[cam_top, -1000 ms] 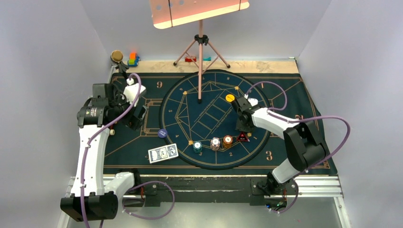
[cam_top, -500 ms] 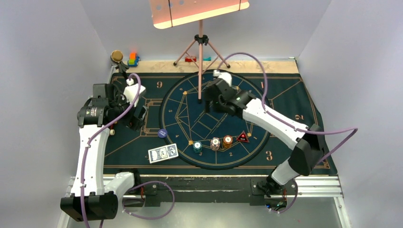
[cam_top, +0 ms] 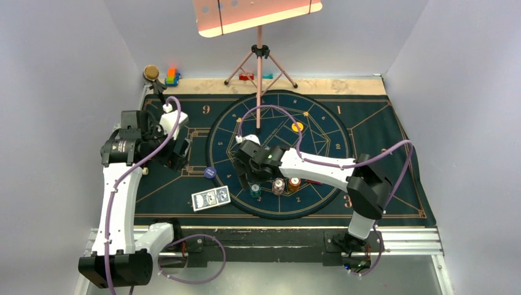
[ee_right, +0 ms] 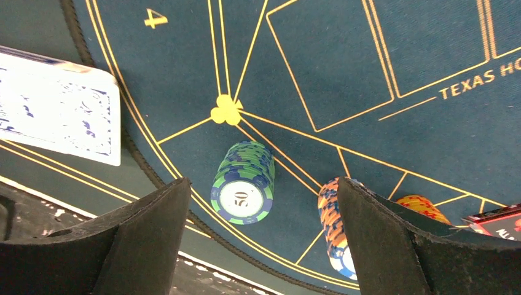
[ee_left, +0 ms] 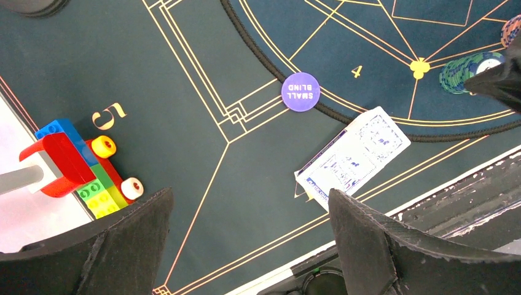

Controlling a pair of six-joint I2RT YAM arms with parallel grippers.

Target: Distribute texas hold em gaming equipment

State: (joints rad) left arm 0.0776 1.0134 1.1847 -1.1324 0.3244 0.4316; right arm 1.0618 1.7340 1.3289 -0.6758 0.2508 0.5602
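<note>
Here, the right gripper (ee_right: 263, 187) hangs over the near rim of the round inlay on the dark gold-lined felt mat (cam_top: 368, 123). Its jaws are wide apart, and the green-and-blue stack of round poker chips (ee_right: 242, 184) stands free between them, touching neither finger. An orange-and-blue chip stack (ee_right: 332, 224) sits hard by the right finger; whether they touch cannot be told. To the left, the blue-and-white-backed playing cards (ee_right: 58, 117) lie flat just outside the inlay's rim, toward the mat's near edge, with bare felt between them and the green stack.

The left gripper (ee_left: 249, 196) is spread wide and empty above the mat's left part. There a purple round disc (ee_left: 300, 92) lies against the inlay's rim, and coloured toy blocks (ee_left: 80, 166) sit by the mat's edge. The yellow disc (cam_top: 297, 127) rests far inside the inlay.
</note>
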